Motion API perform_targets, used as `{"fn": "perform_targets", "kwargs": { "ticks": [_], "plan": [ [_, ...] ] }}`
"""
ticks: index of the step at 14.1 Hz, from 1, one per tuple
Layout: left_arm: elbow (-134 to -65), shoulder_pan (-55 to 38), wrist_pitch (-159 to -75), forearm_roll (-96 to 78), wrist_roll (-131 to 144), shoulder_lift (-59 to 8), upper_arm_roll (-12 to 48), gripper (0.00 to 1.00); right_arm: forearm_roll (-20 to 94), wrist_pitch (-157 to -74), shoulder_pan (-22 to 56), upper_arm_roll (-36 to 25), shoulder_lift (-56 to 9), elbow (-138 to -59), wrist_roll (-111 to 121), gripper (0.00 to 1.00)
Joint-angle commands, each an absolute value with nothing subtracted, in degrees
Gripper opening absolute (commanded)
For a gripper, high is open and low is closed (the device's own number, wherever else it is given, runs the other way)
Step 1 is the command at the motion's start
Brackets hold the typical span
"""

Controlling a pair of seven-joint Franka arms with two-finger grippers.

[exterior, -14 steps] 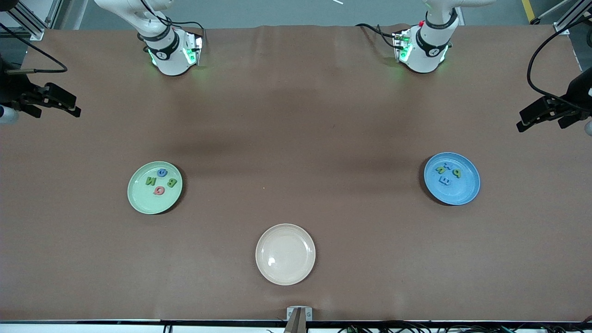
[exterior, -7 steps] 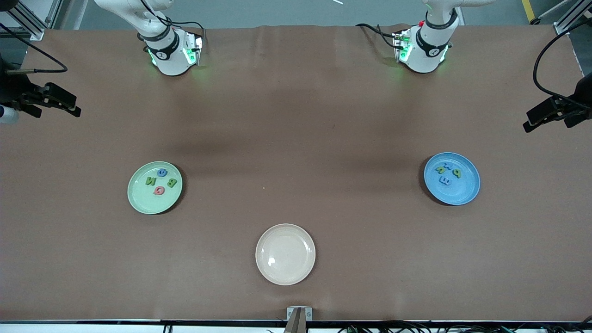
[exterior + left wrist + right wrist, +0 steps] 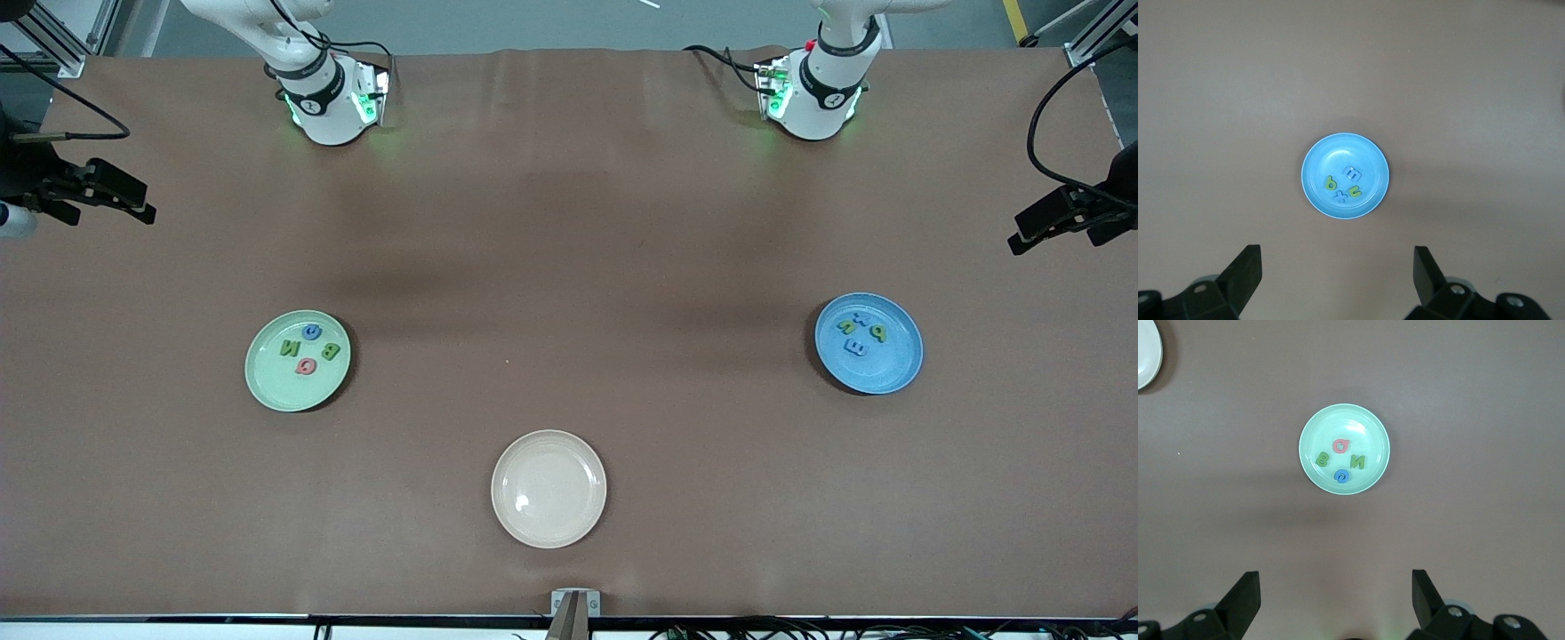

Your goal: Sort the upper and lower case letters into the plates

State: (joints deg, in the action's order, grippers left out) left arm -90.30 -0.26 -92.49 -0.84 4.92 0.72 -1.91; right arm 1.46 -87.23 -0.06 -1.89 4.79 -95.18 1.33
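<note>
Left wrist view looks straight down between the spread, empty fingers of the left tool [image 3: 1335, 277], which hangs high over the brown table [image 3: 569, 222] at the left arm's end, a parked pose that suits an arm with nothing left to carry. Below it sits the bright blue round plate [image 3: 1345, 175], holding four small foam letters [image 3: 1346, 185], two green and two blue, bunched in the half of the dish farther from the front camera.

At the other end, the right tool [image 3: 1335, 597] waits likewise, fingers wide and holding nothing, high above the pale mint green round plate [image 3: 1345, 449]. That dish carries a red letter [image 3: 1340, 445], two green ones and a blue one, clustered near its middle.

Between the two, nearer the front camera, the cream-beige round plate [image 3: 548, 488] lies bare. With no letter loose on the table, the sorting looks finished.
</note>
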Motion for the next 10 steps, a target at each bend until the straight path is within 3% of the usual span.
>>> {"fn": "perform_targets", "kwargs": {
  "ticks": [1,10],
  "plan": [
    [-89.83,-0.26,-92.64,-2.02,5.54,0.88,-2.02,1.00,2.11,-87.01,-0.18,-1.93,5.54,-95.89,0.88,1.00],
    [-89.74,-0.26,-92.64,-1.93,5.54,0.70,-2.02,1.00,2.55,-86.75,-0.09,-1.93,5.54,-95.89,1.14,1.00]
  ]
}}
